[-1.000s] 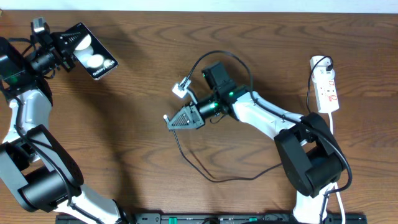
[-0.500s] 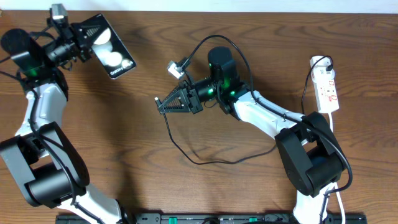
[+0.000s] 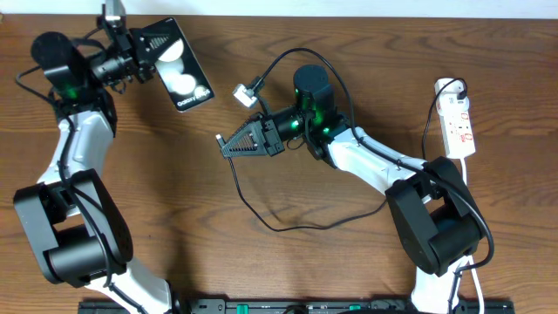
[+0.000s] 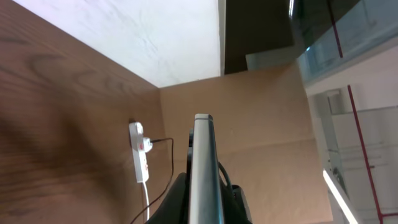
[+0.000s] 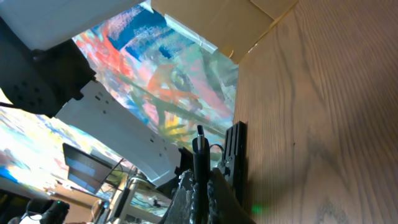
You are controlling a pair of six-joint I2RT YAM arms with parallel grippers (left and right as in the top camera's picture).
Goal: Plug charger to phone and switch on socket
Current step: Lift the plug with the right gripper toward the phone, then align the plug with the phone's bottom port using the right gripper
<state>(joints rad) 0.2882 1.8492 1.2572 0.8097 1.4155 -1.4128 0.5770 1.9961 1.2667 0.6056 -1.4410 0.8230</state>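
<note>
Our left gripper (image 3: 145, 52) clamps the phone (image 3: 181, 68), long axis slanting outward toward our right gripper (image 3: 227, 145), closed on the charger (image 3: 253, 86); plug tip (image 3: 240, 91) faces the phone, socket (image 3: 459, 120) well behind.

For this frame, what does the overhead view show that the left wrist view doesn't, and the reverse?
Only overhead: the face of the phone with its white circles, the left claw gripping it, and the right claw holding the charger. Only left wrist: the phone seen edge-on as a thin strip. Both: the phone and the white socket with its cord.
</note>
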